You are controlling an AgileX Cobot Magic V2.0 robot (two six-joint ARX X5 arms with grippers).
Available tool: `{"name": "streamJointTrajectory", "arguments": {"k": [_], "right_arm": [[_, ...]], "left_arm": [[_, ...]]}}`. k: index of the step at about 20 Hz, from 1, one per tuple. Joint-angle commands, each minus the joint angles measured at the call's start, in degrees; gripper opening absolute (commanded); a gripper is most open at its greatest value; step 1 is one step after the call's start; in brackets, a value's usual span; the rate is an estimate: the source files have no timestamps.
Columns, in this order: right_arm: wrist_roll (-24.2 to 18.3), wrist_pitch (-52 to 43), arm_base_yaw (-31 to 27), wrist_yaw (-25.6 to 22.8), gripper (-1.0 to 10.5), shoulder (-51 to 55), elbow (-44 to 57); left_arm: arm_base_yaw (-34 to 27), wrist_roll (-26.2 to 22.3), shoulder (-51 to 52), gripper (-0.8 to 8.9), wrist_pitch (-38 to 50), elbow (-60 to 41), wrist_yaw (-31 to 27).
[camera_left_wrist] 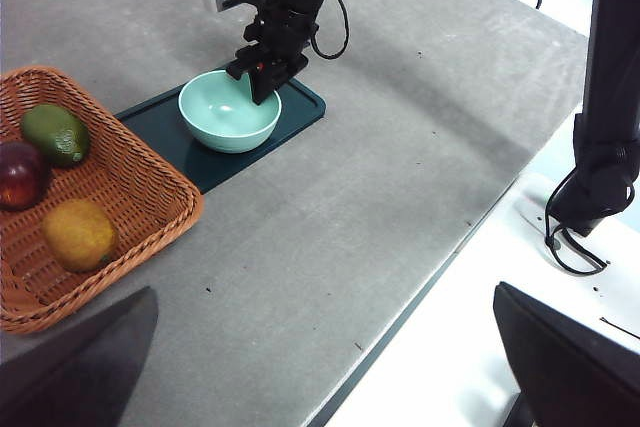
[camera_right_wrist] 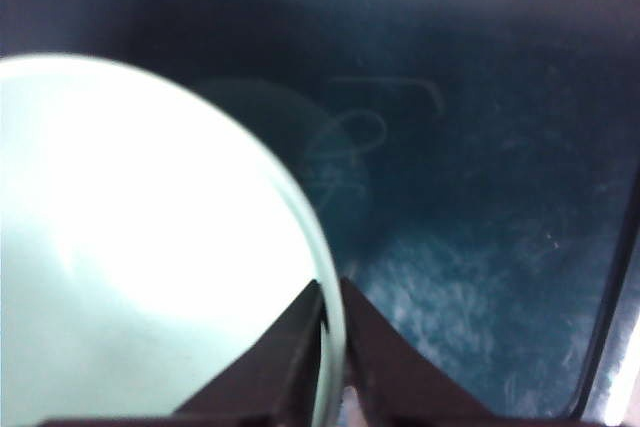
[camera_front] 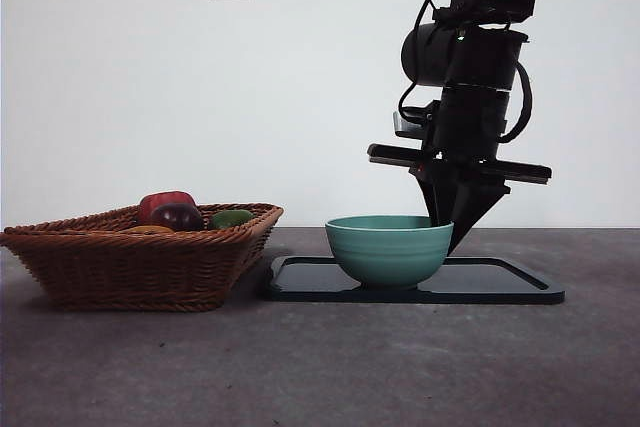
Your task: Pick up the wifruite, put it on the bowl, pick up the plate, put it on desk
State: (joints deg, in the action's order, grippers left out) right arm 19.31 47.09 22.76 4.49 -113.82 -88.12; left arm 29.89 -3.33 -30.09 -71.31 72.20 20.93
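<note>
The front camera sits low, about level with the counter [camera_front: 400, 367], and looks straight across it toward a white wall. It stands near the basket [camera_front: 140, 257] and the bowl [camera_front: 388, 247], with the right claw [camera_front: 445, 222] coming down from above just behind the bowl's rim.

The left wrist camera looks down from high and well back, taking in most of the counter [camera_left_wrist: 400, 147], the basket [camera_left_wrist: 100, 197], the bowl [camera_left_wrist: 228, 112] and the right claw [camera_left_wrist: 262, 82] at the bowl's rim.

The right wrist camera looks steeply down from very close, so the bowl's rim [camera_right_wrist: 325, 277] runs between the claw's jaws and the dark tray [camera_right_wrist: 480, 197] fills the rest.

All three views share the bowl.
</note>
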Motion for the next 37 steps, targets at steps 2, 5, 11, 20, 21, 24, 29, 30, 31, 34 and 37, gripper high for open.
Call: {"name": "streamJointTrajectory", "arguments": {"k": [2, 5, 11, 20, 21, 24, 29, 30, 31, 34, 37], "right_arm": [[-0.9, 0.6, -0.1, -0.1, 0.1, -0.2, -1.3], [-3.4, 3.7, -0.2, -0.1, 0.1, 3.1, -1.3], [-5.4, 9.3, 0.7, 0.0, 0.1, 10.3, -0.5], [-6.0, 3.9, 6.2, 5.5, 0.1, 27.7, 23.1], [-5.9, 3.4, 7.1, 6.2, 0.1, 28.2, 25.0], [-5.1, 0.9, 9.5, 6.4, 0.1, 28.1, 29.0], [-2.8, -4.9, 10.9, 7.8, 0.1, 28.1, 33.9], [-2.4, -5.7, 10.9, 7.8, 0.1, 28.1, 34.6], [-2.0, -6.6, 10.9, 7.8, 0.1, 28.1, 35.3], [-1.7, -7.7, 10.9, 7.7, 0.1, 28.1, 36.7], [-1.6, -7.8, 10.9, 7.7, 0.1, 28.1, 36.7]], "left_arm": [[0.3, 0.4, -0.2, 5.95, 0.6, 0.7, 0.1], [0.3, 0.4, -0.2, 5.95, 0.6, 0.7, 0.1], [0.3, 0.3, -0.2, 5.95, 0.7, 0.7, 0.1], [0.3, 0.4, -0.2, 5.95, 0.9, 0.7, 0.1], [0.3, 0.4, -0.2, 5.95, 0.9, 0.7, 0.1], [0.3, 0.4, -0.2, 5.95, 1.1, 0.7, 0.1], [0.3, 0.4, -0.2, 5.95, 1.1, 0.7, 0.1], [0.3, 0.4, -0.2, 5.95, 1.1, 0.7, 0.1], [0.3, 0.4, -0.2, 5.95, 1.1, 0.7, 0.1], [0.3, 0.4, -0.2, 5.95, 1.1, 0.7, 0.1], [0.3, 0.4, -0.2, 5.95, 1.0, 0.7, 0.1]]}}
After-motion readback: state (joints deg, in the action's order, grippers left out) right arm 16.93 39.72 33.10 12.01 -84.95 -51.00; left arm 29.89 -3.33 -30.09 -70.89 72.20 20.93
